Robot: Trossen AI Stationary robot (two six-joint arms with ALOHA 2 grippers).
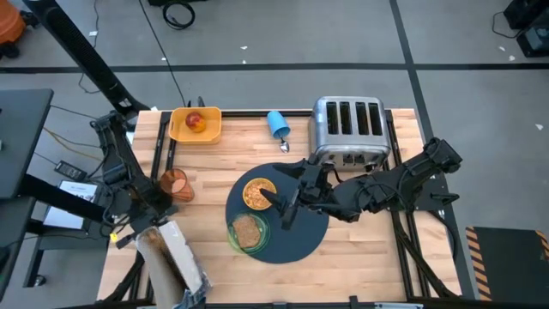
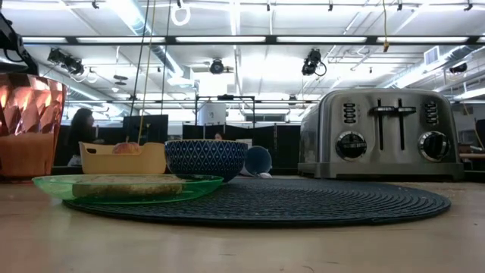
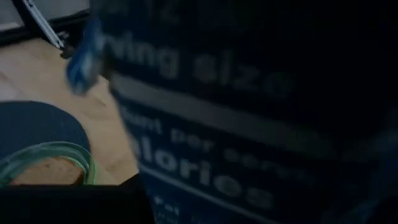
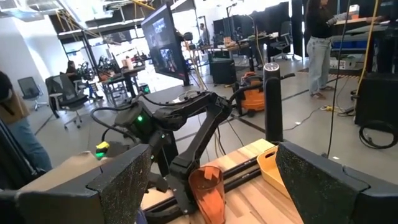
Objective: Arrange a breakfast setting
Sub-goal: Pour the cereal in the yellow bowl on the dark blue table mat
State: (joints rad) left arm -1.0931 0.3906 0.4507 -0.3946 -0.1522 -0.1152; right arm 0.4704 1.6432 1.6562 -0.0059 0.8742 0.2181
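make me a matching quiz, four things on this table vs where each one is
Things:
1. apple
2. toast
3. blue cup
4. tumbler

Places:
a. on its side, left of the toaster
b. in the yellow tray
c. on bare wood, left of the mat
d. on the green plate

Pairs: 1-b, 2-d, 3-a, 4-c

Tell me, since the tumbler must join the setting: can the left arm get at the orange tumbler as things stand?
Probably not at once. The left gripper is occupied with a cereal box, though the orange tumbler stands close beside that arm with nothing between them.
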